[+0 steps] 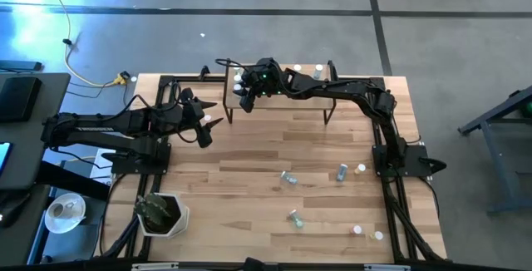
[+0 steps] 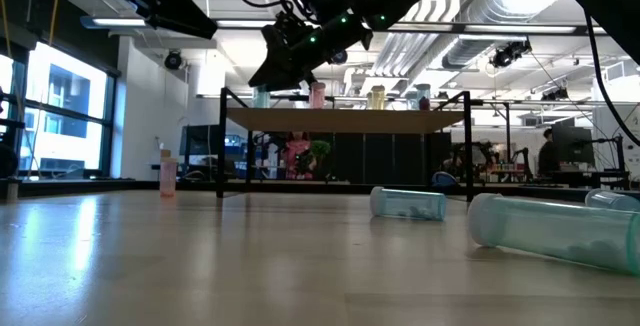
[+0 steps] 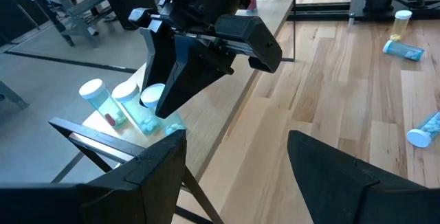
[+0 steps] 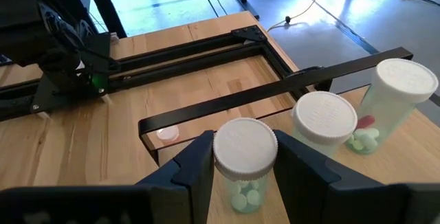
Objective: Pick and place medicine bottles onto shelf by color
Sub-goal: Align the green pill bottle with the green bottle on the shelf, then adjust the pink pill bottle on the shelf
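The shelf (image 1: 283, 96) stands at the table's far middle. Two teal bottles with white caps (image 4: 323, 121) (image 4: 402, 86) stand at its left end. My right gripper (image 1: 248, 88) reaches over that end, shut on a third teal bottle (image 4: 244, 152) standing beside them. It also shows in the left wrist view (image 3: 152, 99). My left gripper (image 1: 204, 128) hangs open and empty left of the shelf, above the table. More bottles stand farther right on the shelf (image 1: 307, 69). Several bottles lie or stand on the table (image 1: 288, 177) (image 1: 342, 171) (image 1: 294, 217). My right gripper pinches the teal bottle between its two fingers at the white cap (image 4: 218, 157) and upper body. The fingers come from above, slanting down. The bottle stands upright with its base on the shelf's left end, next to the two other teal bottles.
A pink bottle (image 2: 167, 174) stands on the table left of the shelf. A potted plant (image 1: 162, 213) sits at the near left. Small bottles stand near the right and near edges (image 1: 359, 169) (image 1: 378, 236). Bare wood lies between the shelf and the loose bottles.
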Tool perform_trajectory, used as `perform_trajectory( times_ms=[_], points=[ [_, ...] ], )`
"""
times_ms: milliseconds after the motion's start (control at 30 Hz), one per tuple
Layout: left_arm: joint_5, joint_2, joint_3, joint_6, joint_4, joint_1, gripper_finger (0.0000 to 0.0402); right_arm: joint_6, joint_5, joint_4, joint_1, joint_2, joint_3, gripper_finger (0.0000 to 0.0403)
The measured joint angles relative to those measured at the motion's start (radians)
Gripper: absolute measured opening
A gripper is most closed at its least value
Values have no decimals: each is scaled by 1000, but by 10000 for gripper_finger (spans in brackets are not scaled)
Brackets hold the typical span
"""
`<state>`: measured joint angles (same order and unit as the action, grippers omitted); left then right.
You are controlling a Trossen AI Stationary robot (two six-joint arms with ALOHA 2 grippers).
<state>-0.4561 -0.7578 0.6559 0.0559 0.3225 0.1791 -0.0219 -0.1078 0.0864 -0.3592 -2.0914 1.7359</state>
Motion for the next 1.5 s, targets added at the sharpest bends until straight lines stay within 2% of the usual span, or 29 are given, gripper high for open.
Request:
perform_trajectory(
  times_ms=[400,700,967,1133,1500],
  points=[
    [0,0,0,0,3,0,241,0,0,-1,0,0,0,135],
    [0,0,0,0,3,0,241,1,0,-1,1,0,0,187],
    [0,0,0,0,3,0,241,-4,0,1,1,10,1,193],
    [0,0,0,0,3,0,241,2,0,73,2,14,62,193],
    [0,0,0,0,3,0,241,42,0,383,6,16,263,193]
  ],
)
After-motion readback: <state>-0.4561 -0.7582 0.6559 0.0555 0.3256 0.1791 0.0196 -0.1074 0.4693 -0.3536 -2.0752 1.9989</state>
